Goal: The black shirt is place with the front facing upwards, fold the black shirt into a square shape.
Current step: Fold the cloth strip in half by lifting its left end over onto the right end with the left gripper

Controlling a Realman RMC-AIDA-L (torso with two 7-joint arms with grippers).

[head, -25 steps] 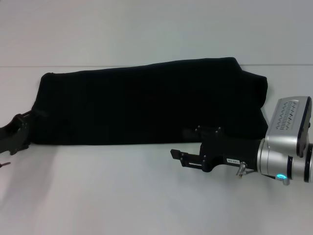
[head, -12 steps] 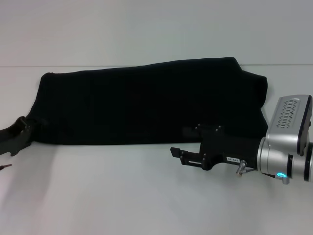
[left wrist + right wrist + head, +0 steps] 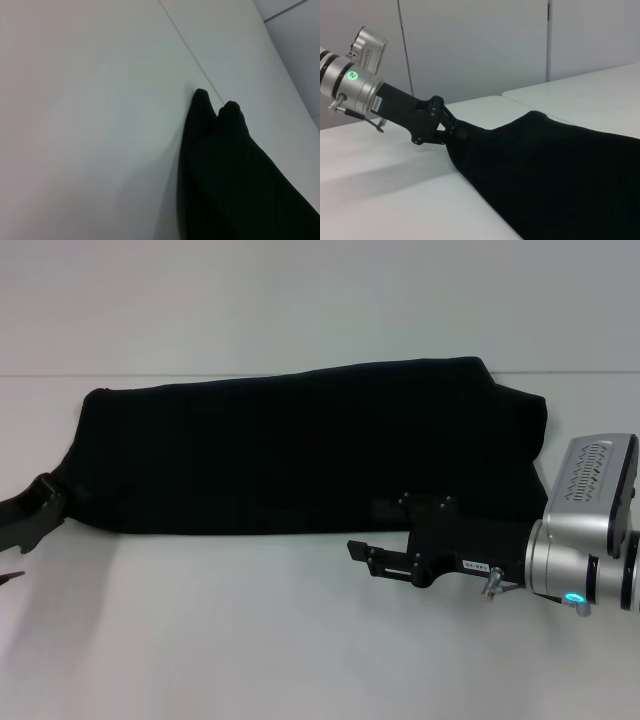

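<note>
Looking down from the head view, we see the black shirt (image 3: 300, 450) lying on the white table (image 3: 250, 640) as a long folded band running from left to right, its far right end rising slightly toward the back edge. No lettering shows on the exposed cloth. Our left gripper (image 3: 62, 498) sits at the shirt's left end, and in the right wrist view its fingers (image 3: 451, 131) are closed on the black shirt's corner, with the cloth drawn up a little there. Our right gripper (image 3: 385, 530) lies low at the near edge of the shirt toward its right end; one finger extends over bare table while the other reaches over the cloth edge, so its jaws stand apart with nothing held between them.
</note>
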